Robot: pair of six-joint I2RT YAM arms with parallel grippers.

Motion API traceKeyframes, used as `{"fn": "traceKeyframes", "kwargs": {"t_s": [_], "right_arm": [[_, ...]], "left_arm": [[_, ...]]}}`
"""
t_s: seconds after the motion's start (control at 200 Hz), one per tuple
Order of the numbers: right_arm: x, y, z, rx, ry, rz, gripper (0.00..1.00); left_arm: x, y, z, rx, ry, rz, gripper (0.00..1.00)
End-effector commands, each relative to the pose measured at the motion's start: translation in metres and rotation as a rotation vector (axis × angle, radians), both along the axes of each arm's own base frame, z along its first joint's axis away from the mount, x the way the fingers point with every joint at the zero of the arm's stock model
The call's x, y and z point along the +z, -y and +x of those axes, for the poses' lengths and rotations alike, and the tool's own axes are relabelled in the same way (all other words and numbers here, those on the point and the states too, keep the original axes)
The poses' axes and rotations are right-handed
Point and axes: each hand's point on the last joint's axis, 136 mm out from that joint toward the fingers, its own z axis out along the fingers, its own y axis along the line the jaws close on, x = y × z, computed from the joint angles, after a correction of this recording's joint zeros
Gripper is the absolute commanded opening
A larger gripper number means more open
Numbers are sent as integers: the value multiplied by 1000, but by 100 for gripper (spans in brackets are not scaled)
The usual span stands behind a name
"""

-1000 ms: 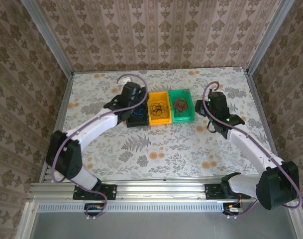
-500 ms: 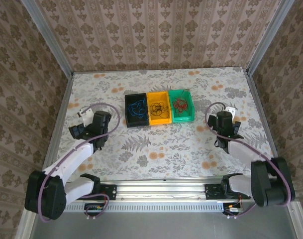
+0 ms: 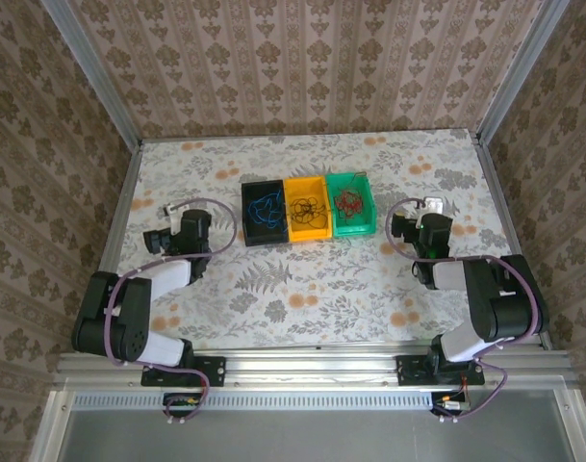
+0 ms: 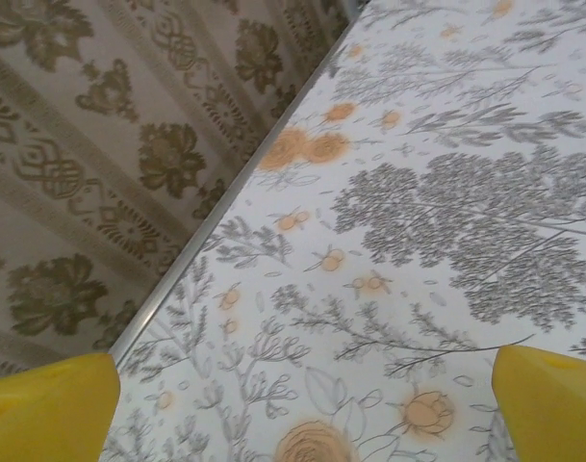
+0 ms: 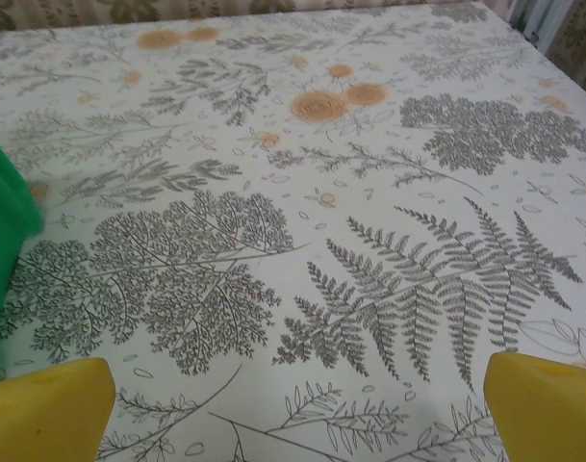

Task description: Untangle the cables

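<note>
Blue, black, red cables (image 3: 308,209) in black, yellow, green bins (image 3: 310,236); left gripper (image 4: 300,402) and right gripper (image 5: 294,406) spread.

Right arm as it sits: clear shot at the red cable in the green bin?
Probably yes: right tool is open, green bin with the red cable sits close on its left, uncovered, bare table between.
</note>
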Motion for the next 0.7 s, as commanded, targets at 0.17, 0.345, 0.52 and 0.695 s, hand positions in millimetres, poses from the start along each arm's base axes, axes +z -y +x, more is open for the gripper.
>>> {"fn": "traceKeyframes", "kwargs": {"t_s": [0.17,0.345,0.52,0.695], "right_arm": [[14,-9,7,66,63,11,100],[13,-9,7,66,64,11,100],[14,-10,7,67,65,9,100],[14,-11,7,67,62,-2,100]], "left_arm": [[15,6,31,-233,134,-102,100],[5,9,33,-336,207,-169,100],[-8,17,38,-381,190,-163,100],[-9,18,37,-378,178,-174,100]]}}
